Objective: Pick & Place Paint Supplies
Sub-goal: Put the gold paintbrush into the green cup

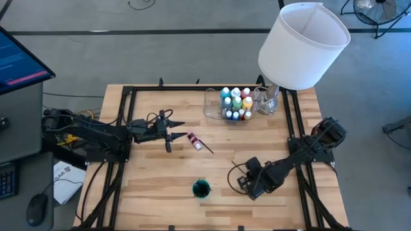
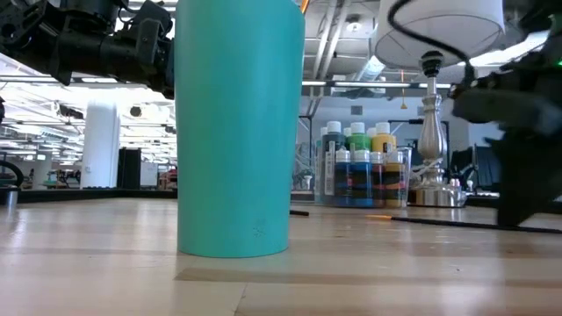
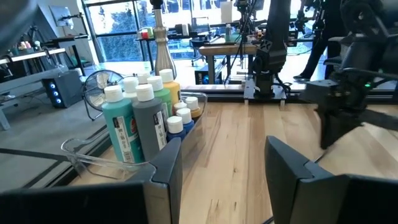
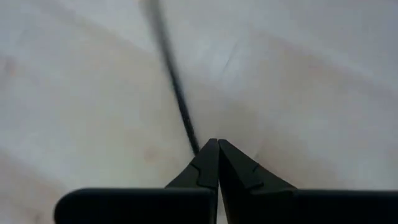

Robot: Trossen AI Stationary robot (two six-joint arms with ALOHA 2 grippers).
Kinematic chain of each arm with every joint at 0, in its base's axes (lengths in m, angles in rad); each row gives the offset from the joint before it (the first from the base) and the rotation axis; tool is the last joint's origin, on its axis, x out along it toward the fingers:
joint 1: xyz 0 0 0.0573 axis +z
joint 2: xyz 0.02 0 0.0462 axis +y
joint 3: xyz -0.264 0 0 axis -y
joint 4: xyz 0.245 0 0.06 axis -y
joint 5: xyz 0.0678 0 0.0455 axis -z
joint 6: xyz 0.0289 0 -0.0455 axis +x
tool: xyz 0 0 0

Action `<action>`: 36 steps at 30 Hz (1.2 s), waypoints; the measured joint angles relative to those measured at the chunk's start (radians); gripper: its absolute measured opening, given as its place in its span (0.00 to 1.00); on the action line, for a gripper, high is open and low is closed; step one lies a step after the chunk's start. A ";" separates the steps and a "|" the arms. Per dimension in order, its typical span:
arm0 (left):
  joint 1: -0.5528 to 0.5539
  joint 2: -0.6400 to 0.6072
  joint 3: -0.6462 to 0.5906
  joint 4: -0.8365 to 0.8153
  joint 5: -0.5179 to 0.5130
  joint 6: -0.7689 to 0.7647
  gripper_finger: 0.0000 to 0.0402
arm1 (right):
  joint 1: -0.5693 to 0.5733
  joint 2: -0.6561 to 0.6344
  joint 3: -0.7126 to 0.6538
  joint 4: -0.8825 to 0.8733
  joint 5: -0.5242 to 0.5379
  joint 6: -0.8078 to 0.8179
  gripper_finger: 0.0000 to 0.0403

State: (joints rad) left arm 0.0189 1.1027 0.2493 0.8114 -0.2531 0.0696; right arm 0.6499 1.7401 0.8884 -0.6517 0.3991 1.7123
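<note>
Several white-capped paint bottles (image 1: 235, 102) stand in a clear plastic tray (image 1: 212, 108) at the far middle of the table; the left wrist view shows these bottles (image 3: 140, 121) close ahead. A pink bottle (image 1: 194, 139) lies on its side on the wood, with a thin brush (image 1: 207, 148) beside it. My left gripper (image 1: 172, 133) is open and hovers left of the pink bottle; its fingers (image 3: 168, 180) hold nothing. My right gripper (image 1: 246, 183), at the near right, is shut on a thin dark brush (image 4: 177, 99). My right gripper (image 4: 217, 148) pinches the thin dark brush partway along, only at the free ends of its two fingers. The fingers come from above, pointing down. The handle runs away from the fingertips, low over the wood, and appears in the low view as a level dark line (image 2: 439, 224).
A teal cup (image 1: 201, 188) stands near the near edge, left of my right gripper, and fills the low view (image 2: 233, 123). A lamp with a big white shade (image 1: 303, 43) and a silver base (image 1: 270, 99) stands right of the tray. Black rails (image 1: 290, 115) run along the table's sides.
</note>
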 joint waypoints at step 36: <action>-0.067 0.000 0.000 -0.001 0.032 -0.034 0.30 | 0.025 0.127 0.118 -0.141 -0.014 0.122 0.00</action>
State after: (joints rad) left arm -0.0481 1.1027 0.2493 0.8108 -0.2211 0.0360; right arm 0.6748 1.8669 1.0062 -0.7931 0.3846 1.8343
